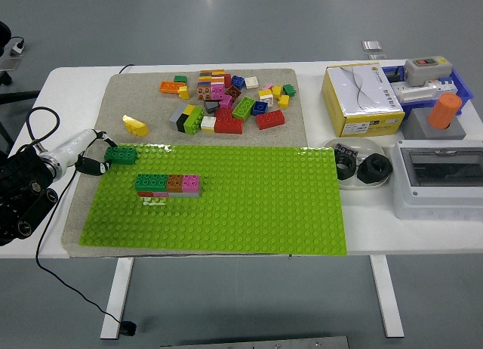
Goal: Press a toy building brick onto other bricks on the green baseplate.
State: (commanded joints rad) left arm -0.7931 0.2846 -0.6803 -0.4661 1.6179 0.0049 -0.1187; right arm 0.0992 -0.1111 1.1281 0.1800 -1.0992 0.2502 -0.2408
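White worktop (75, 81) carries the green baseplate (249, 213). At its left edge the left robot hand (96, 162) grips a dark green brick (121, 155). It should travel right, hover square above the brick stack (167, 184), align studs, then press straight down.

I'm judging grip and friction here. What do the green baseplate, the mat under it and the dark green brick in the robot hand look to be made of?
Green baseplate: likely hard moulded plastic, with even rows of studs and a slight sheen.
Mat: grey-beige, matte, looks like felt or fabric; I can't be sure.
Dark green brick, held by the left robot hand: smooth, rigid studded plastic.
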